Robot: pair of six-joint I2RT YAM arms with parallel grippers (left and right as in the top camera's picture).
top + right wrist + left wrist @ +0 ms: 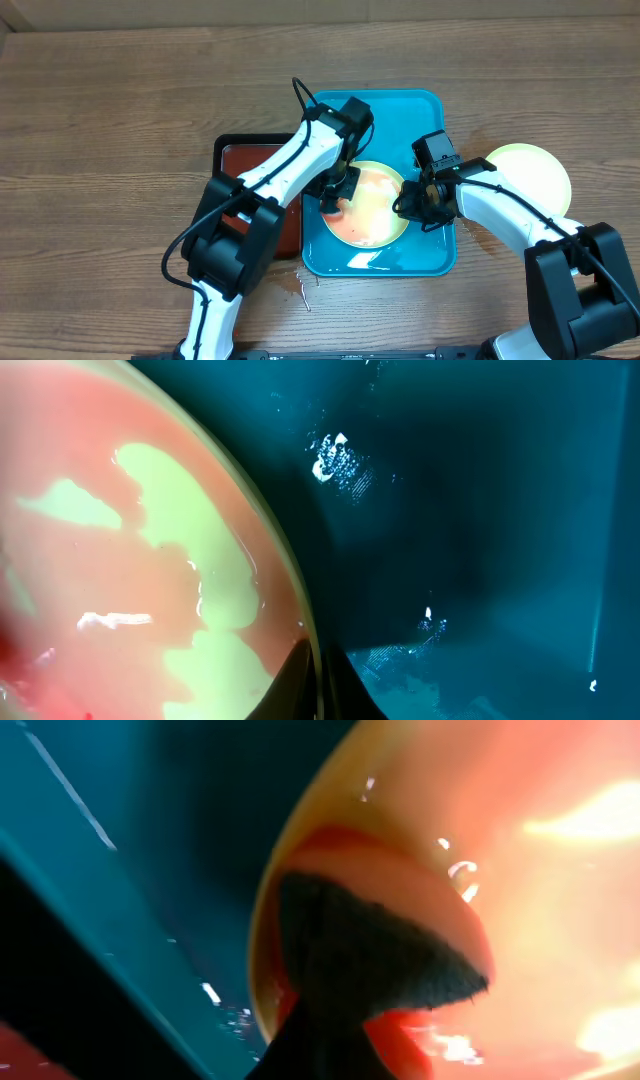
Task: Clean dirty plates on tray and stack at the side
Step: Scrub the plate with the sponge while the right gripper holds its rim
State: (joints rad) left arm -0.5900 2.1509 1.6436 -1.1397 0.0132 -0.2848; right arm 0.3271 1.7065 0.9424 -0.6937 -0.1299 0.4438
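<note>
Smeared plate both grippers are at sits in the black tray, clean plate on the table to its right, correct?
No: the overhead view shows the smeared plate in the turquoise tray, not the black tray. The left gripper and right gripper are at it; the clean plate is on the table to its right.

Left arm (290, 160) and right arm (505, 210) match — white shells over the long links, bulky black housings (235, 245) at the joints. Thin black cables (299, 92) loop along each. Left gripper (335, 198) and right gripper (410, 205) are black — jaws dark too.
</note>
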